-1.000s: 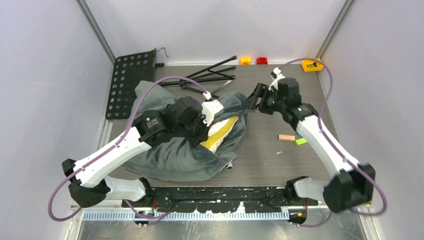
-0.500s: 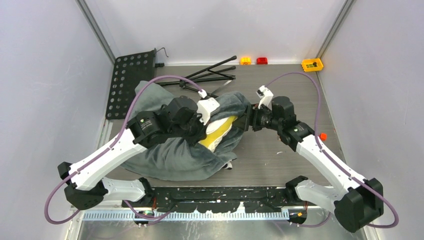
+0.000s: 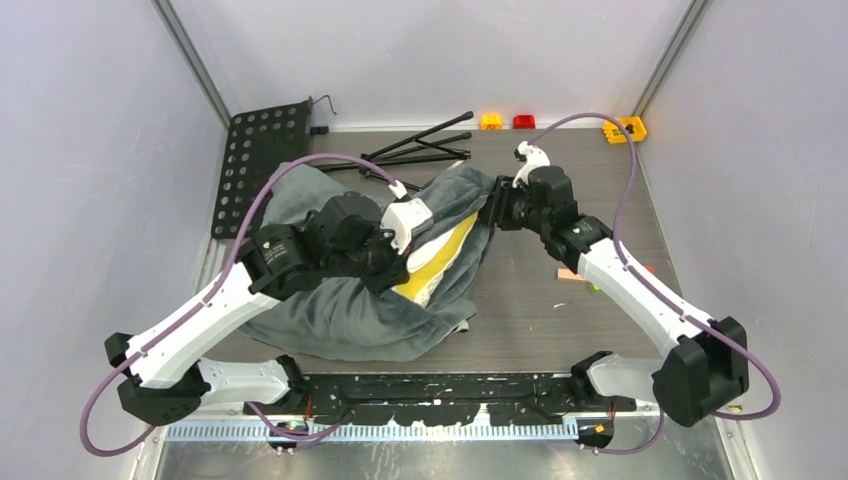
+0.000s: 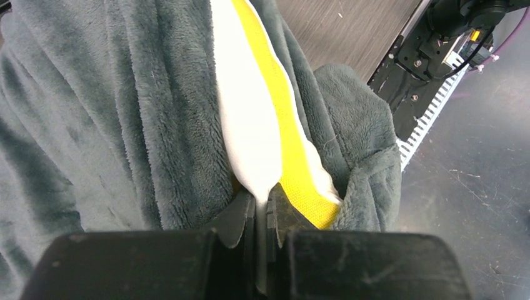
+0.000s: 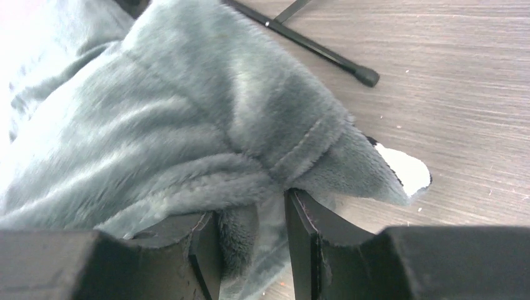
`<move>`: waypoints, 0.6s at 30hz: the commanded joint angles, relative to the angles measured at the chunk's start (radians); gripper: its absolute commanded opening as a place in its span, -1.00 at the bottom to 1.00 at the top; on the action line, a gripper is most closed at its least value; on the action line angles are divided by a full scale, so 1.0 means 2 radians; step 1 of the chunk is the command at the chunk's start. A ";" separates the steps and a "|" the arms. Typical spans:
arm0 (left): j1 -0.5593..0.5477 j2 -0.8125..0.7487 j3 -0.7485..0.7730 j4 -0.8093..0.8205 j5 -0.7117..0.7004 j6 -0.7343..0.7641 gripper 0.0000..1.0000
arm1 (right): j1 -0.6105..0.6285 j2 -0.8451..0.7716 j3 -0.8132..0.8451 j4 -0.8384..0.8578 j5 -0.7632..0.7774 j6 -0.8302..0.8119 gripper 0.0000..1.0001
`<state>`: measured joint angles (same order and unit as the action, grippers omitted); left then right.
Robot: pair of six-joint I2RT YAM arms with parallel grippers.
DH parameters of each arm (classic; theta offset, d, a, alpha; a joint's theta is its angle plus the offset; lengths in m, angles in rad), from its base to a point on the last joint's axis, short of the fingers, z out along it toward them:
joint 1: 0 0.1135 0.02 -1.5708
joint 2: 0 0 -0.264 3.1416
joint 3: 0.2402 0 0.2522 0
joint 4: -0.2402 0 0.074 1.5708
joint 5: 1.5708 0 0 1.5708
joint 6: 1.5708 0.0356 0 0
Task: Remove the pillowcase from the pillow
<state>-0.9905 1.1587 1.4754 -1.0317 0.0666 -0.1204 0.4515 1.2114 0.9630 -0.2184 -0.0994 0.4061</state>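
Note:
The dark grey-teal plush pillowcase point(image 3: 340, 310) lies crumpled at the table's left centre, still around the pillow point(image 3: 440, 255), whose white face and yellow band show at the opening. My left gripper point(image 3: 398, 266) is shut on the pillow's white corner point(image 4: 250, 125), with the pillowcase point(image 4: 125, 112) bunched on both sides of it point(image 4: 261, 209). My right gripper point(image 3: 497, 208) is part open around the pillowcase's far right edge point(image 5: 187, 125). A plush fold sits between its fingers point(image 5: 250, 219), with creases running from there. The black-and-white inner edge point(image 5: 403, 169) sticks out to the right.
A black perforated plate point(image 3: 258, 165) lies at the back left. Black folded stand rods point(image 3: 420, 150) lie behind the pillowcase, one near my right gripper point(image 5: 312, 44). Small orange point(image 3: 490, 121), red point(image 3: 524, 121) and yellow point(image 3: 625, 128) bricks line the back edge. A tan block point(image 3: 570, 273) lies under the right arm.
My right gripper stayed near the pillowcase's right edge and partly closed. My left arm shifted slightly left with the pillow corner.

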 commanded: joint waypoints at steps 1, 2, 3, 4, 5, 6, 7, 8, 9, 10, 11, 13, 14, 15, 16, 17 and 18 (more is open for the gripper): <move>-0.001 -0.030 0.027 0.018 0.054 0.023 -1.00 | -0.020 0.038 0.049 0.018 0.037 0.017 -0.15; -0.001 -0.031 0.024 0.019 0.062 0.025 -1.00 | -0.023 0.052 0.058 0.015 0.034 0.022 -0.14; -0.001 -0.032 0.021 0.021 0.070 0.026 -1.00 | -0.026 0.070 0.072 0.009 0.024 0.026 -0.14; -0.001 -0.035 0.018 0.022 0.078 0.029 -1.00 | -0.028 0.090 0.087 -0.002 0.015 0.030 -0.13; -0.001 -0.039 0.014 0.026 0.084 0.032 -1.00 | -0.029 0.111 0.104 -0.013 0.007 0.034 -0.11; 0.000 -0.044 0.010 0.030 0.089 0.034 -1.00 | -0.029 0.132 0.118 -0.023 -0.006 0.037 -0.09; 0.000 -0.049 0.007 0.034 0.097 0.037 -1.00 | -0.029 0.152 0.129 -0.028 -0.017 0.041 -0.06; 0.000 -0.054 0.004 0.037 0.105 0.040 -1.00 | -0.030 0.169 0.137 -0.029 -0.028 0.046 -0.04; 0.000 -0.057 0.003 0.038 0.112 0.044 -1.00 | -0.029 0.185 0.142 -0.030 -0.039 0.051 -0.02; 0.000 -0.059 0.004 0.038 0.119 0.047 -1.00 | -0.030 0.206 0.147 -0.030 -0.050 0.056 -0.01; 0.000 -0.060 0.004 0.038 0.128 0.049 -1.00 | -0.029 0.221 0.151 -0.030 -0.060 0.059 0.00; -0.001 -0.061 0.005 0.040 0.142 0.053 -1.00 | -0.029 0.252 0.156 -0.032 -0.075 0.067 0.00; 0.000 -0.061 0.005 0.041 0.149 0.055 -1.00 | -0.029 0.267 0.158 -0.032 -0.081 0.069 0.00; 0.000 -0.063 0.004 0.045 0.151 0.055 -1.00 | -0.029 0.280 0.159 -0.034 -0.088 0.072 0.00; -0.001 -0.067 0.000 0.050 0.151 0.054 -1.00 | -0.029 0.291 0.158 -0.031 -0.097 0.075 0.00; 0.000 -0.072 -0.005 0.059 0.150 0.054 -1.00 | -0.029 0.301 0.157 -0.030 -0.103 0.077 0.00; -0.001 -0.077 -0.010 0.072 0.149 0.051 -1.00 | -0.029 0.307 0.155 -0.028 -0.107 0.079 0.00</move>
<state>-0.9764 1.0901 1.4494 -1.0145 0.1879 -0.0204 0.4149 1.7618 1.2434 -0.3012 -0.3195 0.5327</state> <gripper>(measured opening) 0.042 0.499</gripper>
